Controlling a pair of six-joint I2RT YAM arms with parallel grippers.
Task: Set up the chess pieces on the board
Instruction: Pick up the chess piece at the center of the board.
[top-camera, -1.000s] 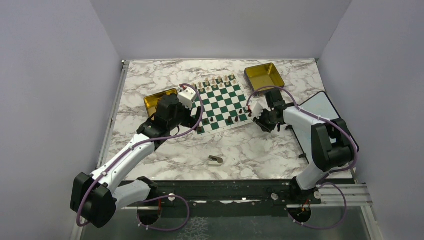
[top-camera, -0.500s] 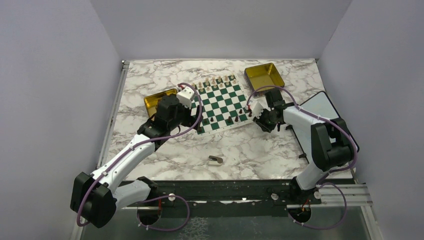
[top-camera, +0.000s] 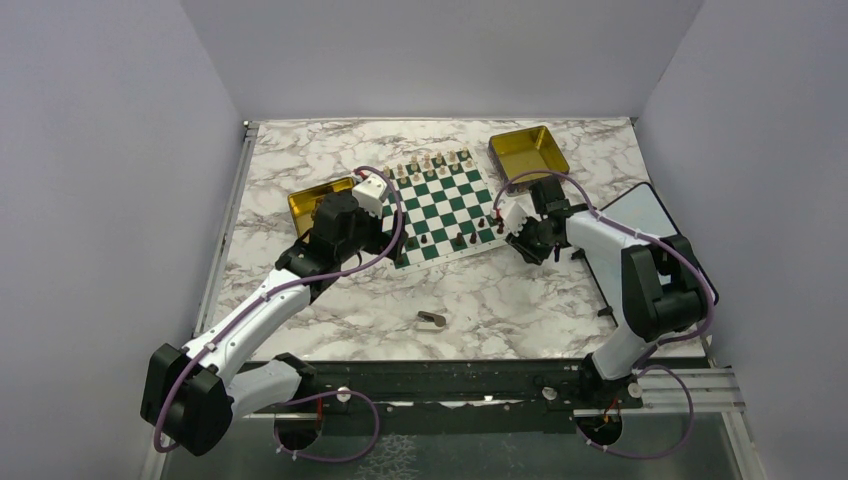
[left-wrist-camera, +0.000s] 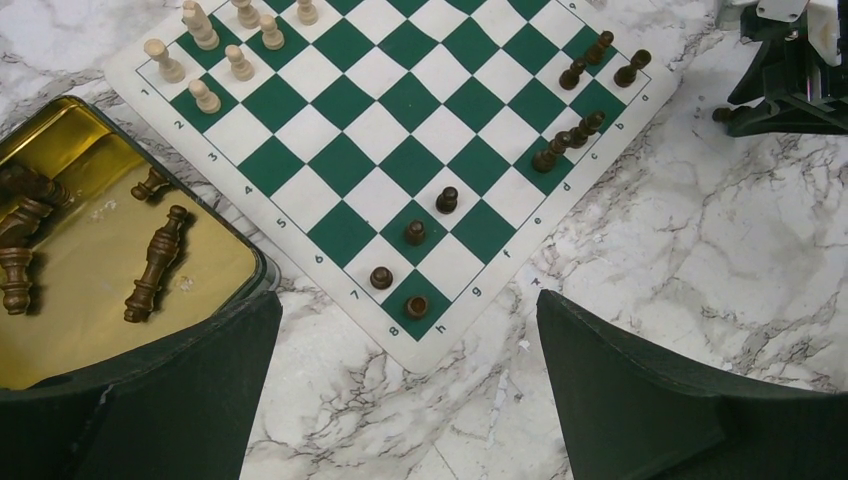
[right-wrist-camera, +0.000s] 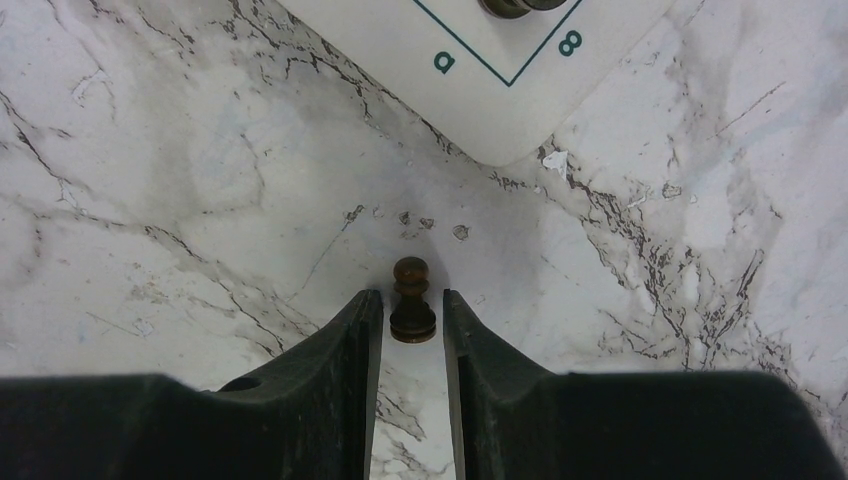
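The green-and-white board (top-camera: 440, 205) lies mid-table and also shows in the left wrist view (left-wrist-camera: 380, 130). Several dark pieces (left-wrist-camera: 447, 200) stand along its near rows. More dark pieces (left-wrist-camera: 155, 265) lie in the gold tin (left-wrist-camera: 90, 300) on the left. My left gripper (left-wrist-camera: 405, 400) is wide open and empty, above the marble at the board's h8 corner. My right gripper (right-wrist-camera: 412, 310) is low over the marble just off the board's a8 corner. Its fingertips (right-wrist-camera: 365, 320) straddle an upright dark pawn (right-wrist-camera: 412, 300), and a thin gap shows on each side.
Cream pieces (left-wrist-camera: 215, 50) stand in the board's far rows. A second gold tin (top-camera: 528, 150) sits at the back right. A small dark object (top-camera: 431, 320) lies on the marble near the front. A flat pale panel (top-camera: 640, 215) lies at the right edge.
My right gripper has opened very slightly by the board's corner. The left arm has not moved.
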